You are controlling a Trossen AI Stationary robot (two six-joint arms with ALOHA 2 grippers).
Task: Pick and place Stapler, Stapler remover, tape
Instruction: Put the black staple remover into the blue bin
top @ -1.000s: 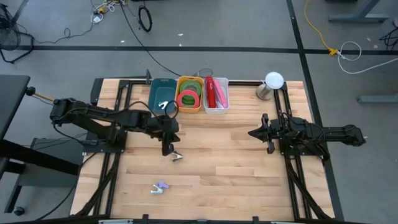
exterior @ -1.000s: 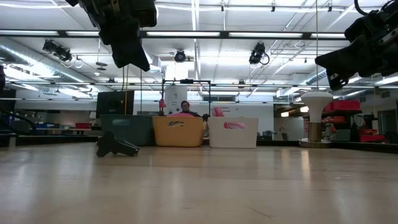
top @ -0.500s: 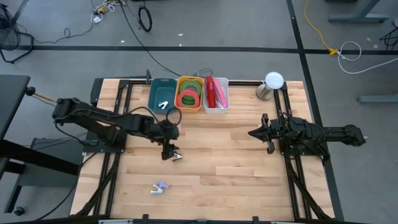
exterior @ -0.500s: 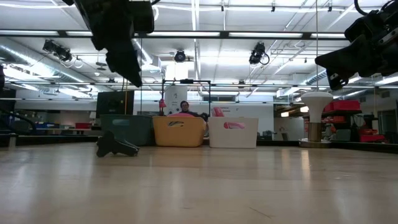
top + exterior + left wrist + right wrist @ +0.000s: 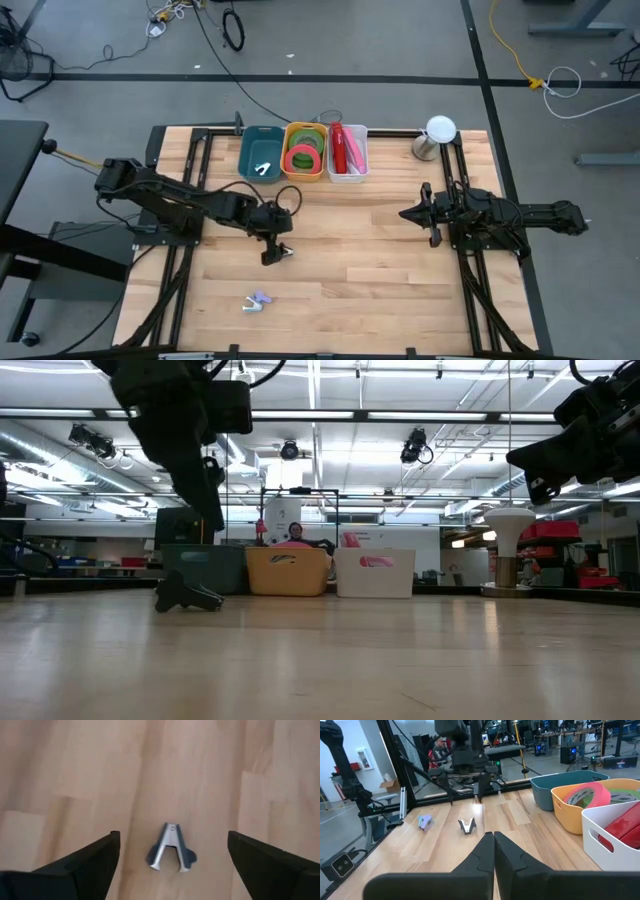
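Now left gripper (image 5: 170,855) tilted down over stapler remover (image 5: 170,848), fingers wide; right gripper (image 5: 407,214) pinched together.

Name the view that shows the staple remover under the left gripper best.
Left wrist view: the staple remover lies close and unobstructed between the open fingers. High view shows only a speck; right wrist view a distant shape; low view a dark side profile.

Grey floor (image 5: 400,60) with cables (image 5: 232,28); ceiling lights (image 5: 290,450).
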